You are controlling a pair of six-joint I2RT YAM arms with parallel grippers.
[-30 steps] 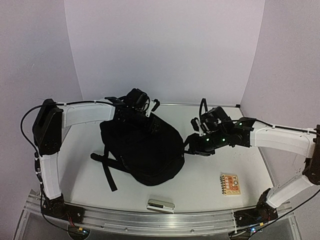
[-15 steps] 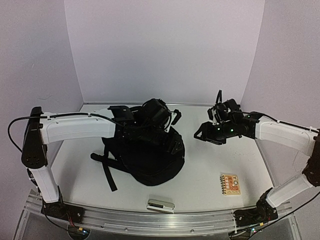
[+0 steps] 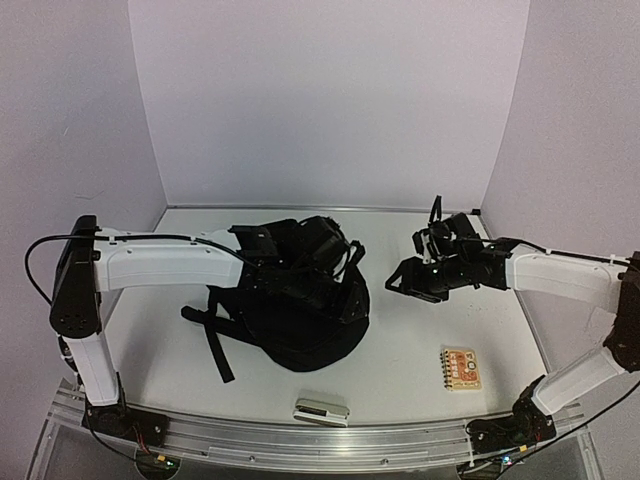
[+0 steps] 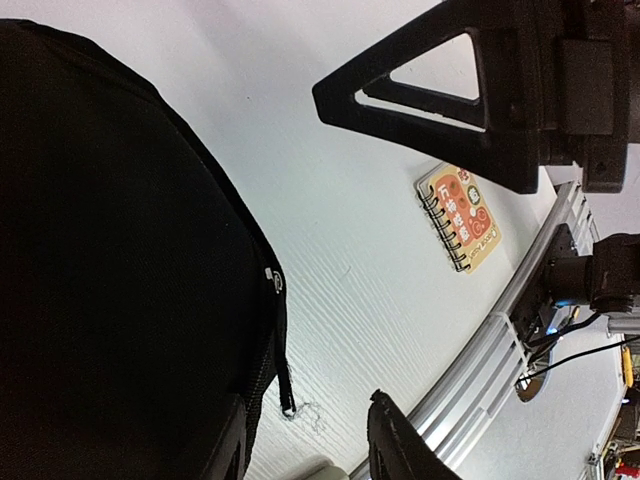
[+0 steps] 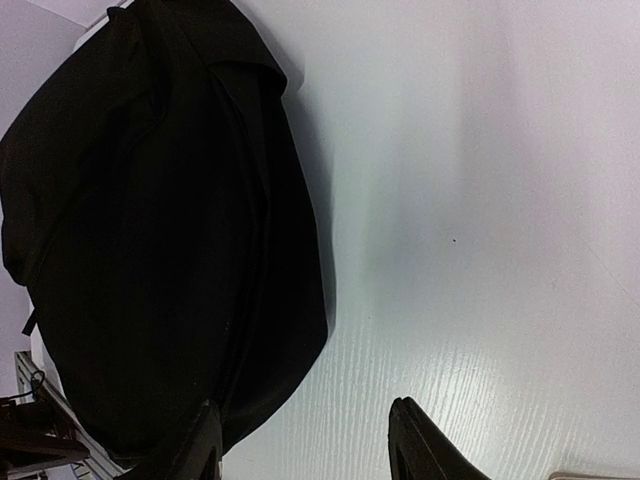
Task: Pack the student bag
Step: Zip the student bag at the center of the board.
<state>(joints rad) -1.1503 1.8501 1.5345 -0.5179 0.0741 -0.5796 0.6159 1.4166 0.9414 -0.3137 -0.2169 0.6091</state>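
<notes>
Shifted right over student bag [image 3: 295, 325] edge, left end effector [image 4: 312, 442] spread, right end effector [image 5: 310, 440] spread too

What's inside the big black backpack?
The backpack shows only its black outside and a zipper pull; no opening faces any camera, so whatever is inside is hidden. The notebook and a silver case lie outside it, on the table.

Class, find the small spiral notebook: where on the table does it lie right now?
In the top view, the spiral notebook lies flat on the table at its near right, apart from the student bag to its left.
</notes>
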